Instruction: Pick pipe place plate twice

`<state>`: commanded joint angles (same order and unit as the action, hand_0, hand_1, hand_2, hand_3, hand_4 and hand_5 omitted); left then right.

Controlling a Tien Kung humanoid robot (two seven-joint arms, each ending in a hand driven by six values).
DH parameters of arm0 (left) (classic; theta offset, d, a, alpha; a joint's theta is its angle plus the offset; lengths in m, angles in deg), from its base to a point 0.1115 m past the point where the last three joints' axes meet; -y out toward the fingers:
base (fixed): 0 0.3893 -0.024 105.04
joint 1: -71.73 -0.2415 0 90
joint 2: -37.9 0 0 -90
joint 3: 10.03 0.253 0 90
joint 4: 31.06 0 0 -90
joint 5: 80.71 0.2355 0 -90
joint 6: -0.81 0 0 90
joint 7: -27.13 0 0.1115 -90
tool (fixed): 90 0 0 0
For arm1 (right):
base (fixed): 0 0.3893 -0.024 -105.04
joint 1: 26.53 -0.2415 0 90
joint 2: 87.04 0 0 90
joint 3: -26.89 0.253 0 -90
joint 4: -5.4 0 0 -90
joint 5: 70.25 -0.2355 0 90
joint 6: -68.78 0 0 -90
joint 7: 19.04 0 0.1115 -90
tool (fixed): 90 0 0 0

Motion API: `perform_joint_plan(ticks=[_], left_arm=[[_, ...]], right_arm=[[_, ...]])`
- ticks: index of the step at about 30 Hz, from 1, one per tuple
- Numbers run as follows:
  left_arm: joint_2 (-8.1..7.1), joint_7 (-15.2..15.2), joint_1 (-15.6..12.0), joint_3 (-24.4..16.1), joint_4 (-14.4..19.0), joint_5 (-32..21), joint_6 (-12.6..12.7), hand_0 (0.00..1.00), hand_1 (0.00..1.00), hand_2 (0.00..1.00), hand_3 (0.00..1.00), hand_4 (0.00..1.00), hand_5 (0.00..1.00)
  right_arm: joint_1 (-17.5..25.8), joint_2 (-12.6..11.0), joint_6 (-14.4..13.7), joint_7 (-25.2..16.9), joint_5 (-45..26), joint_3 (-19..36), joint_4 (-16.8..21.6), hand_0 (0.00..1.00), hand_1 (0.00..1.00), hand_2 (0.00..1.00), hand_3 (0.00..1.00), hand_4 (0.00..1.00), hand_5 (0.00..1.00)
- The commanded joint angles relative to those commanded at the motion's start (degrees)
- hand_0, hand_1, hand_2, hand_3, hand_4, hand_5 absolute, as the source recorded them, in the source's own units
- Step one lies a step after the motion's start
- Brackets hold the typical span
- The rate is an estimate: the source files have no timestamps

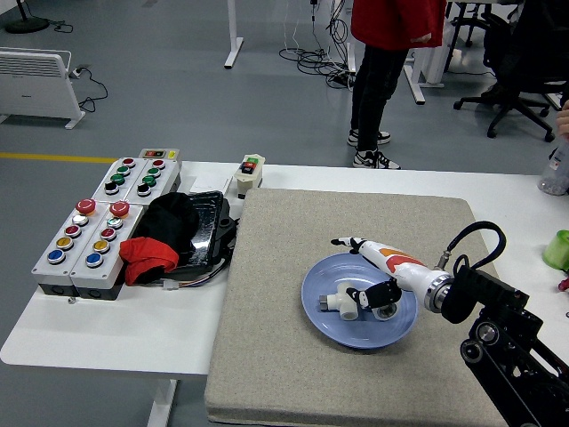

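A white pipe fitting (340, 303) lies on the blue plate (327, 326) on the grey mat. My right hand (368, 271) comes in from the right and hovers over the plate, just right of the fitting. Its fingers are spread, the upper ones stretched toward the far left and the dark lower ones (378, 294) touching or nearly touching the fitting's right end. It grips nothing. A second pipe shows on the plate, partly hidden by the dark fingers. The left arm is out of view.
The grey mat (293, 382) covers the table's middle. At the left are button boxes (89, 236), a black tray with a black and a red cloth (164, 236) and a small switch box (250, 171). A person in red stands beyond the table. A green cup (557, 250) stands at the right edge.
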<state>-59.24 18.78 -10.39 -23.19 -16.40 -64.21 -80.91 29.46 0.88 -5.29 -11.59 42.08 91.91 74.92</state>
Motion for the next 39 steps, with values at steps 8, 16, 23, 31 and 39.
perform_joint_plan(ticks=[8,16,23,31,39], left_arm=[[0.04,0.0,0.1,0.0,0.0,0.0,0.0,0.625,0.583,0.513,0.577,0.208,0.998],[0.05,-0.1,0.1,-0.1,0.0,0.2,-0.1,0.625,0.583,0.512,0.576,0.208,0.998],[0.12,-0.1,0.1,-0.2,0.0,0.3,-0.1,0.625,0.584,0.513,0.577,0.209,0.998],[0.21,-0.2,0.1,-0.3,0.0,0.6,-0.2,0.625,0.586,0.518,0.576,0.208,0.998],[0.21,-0.2,0.0,-0.3,0.0,0.7,-0.2,0.625,0.587,0.518,0.577,0.208,0.998]], right_arm=[[2.6,0.4,-12.9,-3.5,-14.1,7.9,-0.4,0.973,0.889,0.998,0.965,0.667,0.274],[6.0,1.0,-19.1,-4.1,-32.9,17.1,1.1,0.929,0.881,0.983,0.946,0.618,0.315],[8.9,1.5,-22.6,-1.7,-49.7,26.7,2.2,0.876,0.831,0.919,0.877,0.579,0.496],[10.8,1.8,-22.9,-1.7,-69.3,33.8,2.9,0.862,0.821,0.896,0.86,0.576,0.532],[11.7,2.0,-23.5,-1.3,-77.1,36.0,3.0,0.856,0.815,0.886,0.853,0.566,0.551]])
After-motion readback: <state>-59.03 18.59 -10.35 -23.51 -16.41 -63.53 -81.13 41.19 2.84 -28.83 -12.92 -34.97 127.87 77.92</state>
